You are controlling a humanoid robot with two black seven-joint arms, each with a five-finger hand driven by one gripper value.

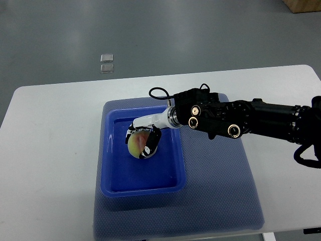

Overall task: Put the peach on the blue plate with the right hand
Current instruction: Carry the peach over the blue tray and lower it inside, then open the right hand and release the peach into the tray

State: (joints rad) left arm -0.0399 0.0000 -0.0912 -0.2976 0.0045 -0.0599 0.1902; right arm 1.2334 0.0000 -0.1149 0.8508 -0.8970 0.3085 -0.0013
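Top view of a white worktop with rounded corners, seen from the robot's side. A dark blue mat lies across the middle of the worktop, reaching to its near edge. On the left part of the mat rests the blue plate, a rectangular tray-like dish with raised walls and a flat floor.

The right arm, black with round brass-coloured fittings, enters from the right edge and extends leftward over the mat. A thin black cable loops above its wrist. The arm ends in a white-and-black right hand, which is positioned over the far half of the plate's interior. Its fingers are curled around the peach, a yellow-green fruit with a reddish blush; black fingertips wrap its right and far sides, so the hand is closed on the fruit. The peach lies within the plate's outline, near the middle. Whether it touches the plate's floor or is held just above it cannot be told from this angle.

Beyond the worktop, on the grey floor, two small pale square objects sit one just beyond the other, well apart from the work. A brown corner shows at the far right.
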